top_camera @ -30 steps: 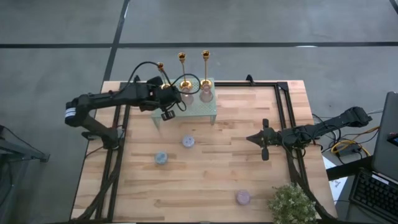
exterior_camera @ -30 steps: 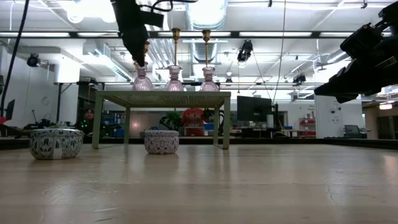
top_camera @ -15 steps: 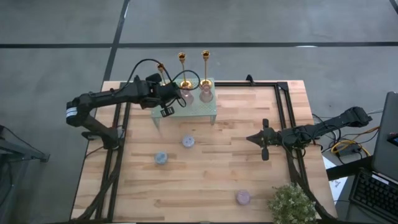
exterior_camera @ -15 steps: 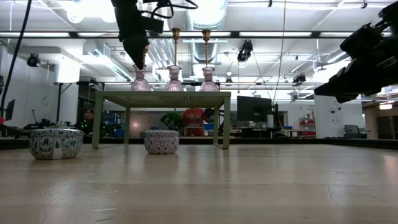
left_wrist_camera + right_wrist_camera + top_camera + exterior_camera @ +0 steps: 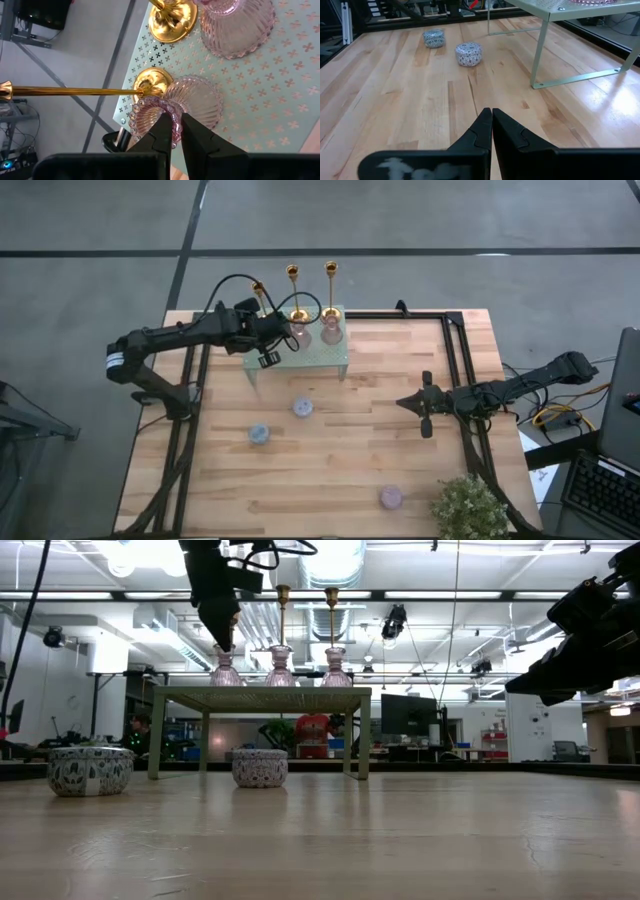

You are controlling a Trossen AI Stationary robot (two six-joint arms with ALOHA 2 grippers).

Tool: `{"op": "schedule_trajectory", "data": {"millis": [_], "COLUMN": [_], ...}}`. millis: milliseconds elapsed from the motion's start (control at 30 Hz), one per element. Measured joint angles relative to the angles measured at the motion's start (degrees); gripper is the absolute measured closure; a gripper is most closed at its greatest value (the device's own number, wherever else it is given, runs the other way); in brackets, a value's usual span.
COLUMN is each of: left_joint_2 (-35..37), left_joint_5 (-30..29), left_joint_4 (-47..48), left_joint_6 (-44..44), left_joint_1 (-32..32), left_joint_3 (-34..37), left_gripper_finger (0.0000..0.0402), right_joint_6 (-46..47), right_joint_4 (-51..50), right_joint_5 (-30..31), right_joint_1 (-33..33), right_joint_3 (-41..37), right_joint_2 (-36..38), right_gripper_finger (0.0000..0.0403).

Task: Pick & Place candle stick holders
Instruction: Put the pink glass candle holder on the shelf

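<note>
Three gold candlesticks [image 5: 292,273] and three pink glass holders stand in a row on the pale green rack [image 5: 320,355] at the table's far side. My left gripper [image 5: 176,132] hangs over the rack's left end, shut on the leftmost pink holder [image 5: 195,97], right beside a gold candlestick's base [image 5: 152,81]. The other two pink holders [image 5: 330,332] are untouched. Three small round pastel holders [image 5: 302,408] [image 5: 259,434] [image 5: 390,498] rest on the wood. My right gripper [image 5: 491,114] waits shut at the right, above the table. My left gripper pinches the pink holder's beaded top rim [image 5: 172,111], one finger inside the cup and one outside. The fingers slant down onto it from above and from the table's left. The holder stands upright, its ribbed foot [image 5: 225,678] on the rack's top.
A bushy potted plant [image 5: 468,508] sits at the near right corner. Black frame rails [image 5: 455,350] run along the table's left and right sides. Open wood lies between the rack and the near edge.
My left gripper has shifted a little toward the table's far edge along the rack's top, the pink holder going with it and staying upright. It has then kept still.
</note>
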State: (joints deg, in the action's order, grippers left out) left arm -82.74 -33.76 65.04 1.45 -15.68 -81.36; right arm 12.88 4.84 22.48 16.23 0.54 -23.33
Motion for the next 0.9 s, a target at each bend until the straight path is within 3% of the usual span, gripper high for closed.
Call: {"op": "schedule_trajectory", "data": {"millis": [333, 700, 900], "left_joint_2": [0.0, -0.02, 0.18], "left_joint_5": [0.28, 0.13, -0.24], "left_joint_4": [0.17, 0.22, 0.23], "left_joint_6": [-0.92, -1.77, -1.75], "left_joint_1": [0.0, 0.0, 0.11], "left_joint_3": [-0.46, -0.46, -1.12], "left_gripper_finger": [0.0367, 0.0294, 0.0283], "right_joint_6": [0.0, -0.01, 0.0], "right_joint_4": [0.0, 0.0, -0.01], "right_joint_5": [-0.02, 0.0, -0.01], "right_joint_1": [-0.01, -0.02, -0.01], "right_joint_3": [0.0, 0.0, 0.0], "right_joint_2": [0.0, -0.02, -0.01], "right_gripper_finger": [0.0394, 0.0394, 0.0394]}}
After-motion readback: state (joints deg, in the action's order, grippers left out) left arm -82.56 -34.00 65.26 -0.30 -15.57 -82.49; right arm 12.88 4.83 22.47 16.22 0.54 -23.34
